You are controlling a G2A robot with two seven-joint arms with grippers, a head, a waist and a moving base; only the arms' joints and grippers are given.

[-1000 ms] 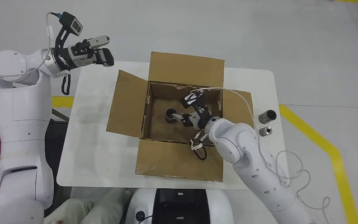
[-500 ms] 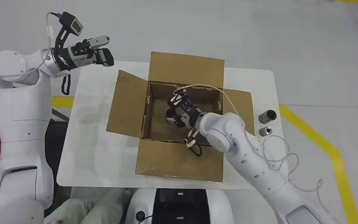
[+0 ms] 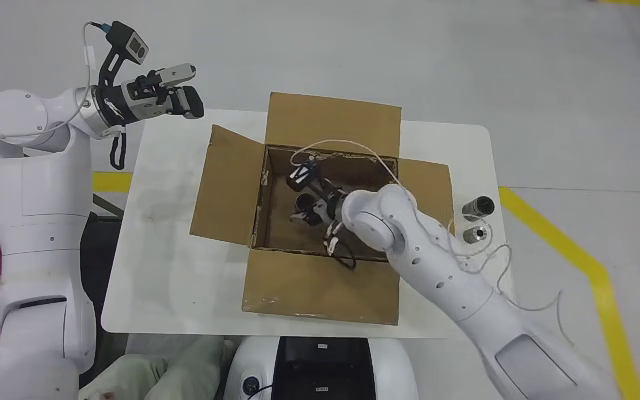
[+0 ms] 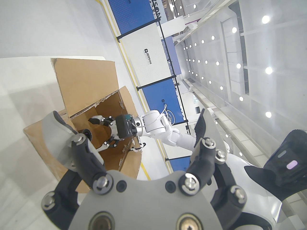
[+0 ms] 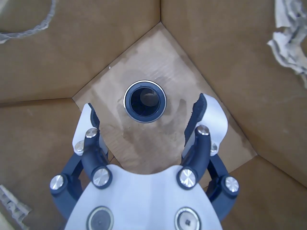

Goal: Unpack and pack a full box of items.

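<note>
Right gripper (image 5: pixel 146 101), jaws apart, hung inside the box (image 3: pixel 335 125) over an upright cylinder (image 5: pixel 144 118). Left gripper (image 3: pixel 192 88), jaws apart and empty, hovered off the tabletop's (image 3: pixel 170 230) corner.

— Is it bright where you are working?
— Yes. In my left wrist view, round lamps (image 4: pixel 265 19) glare white high up. From the top, the table (image 3: pixel 170 250) looks bright and even.
— And inside the box (image 3: pixel 335 120)?
— Dimmer. I see its walls shade the floor. Straight lines bend near the wrist views' edges.
</note>
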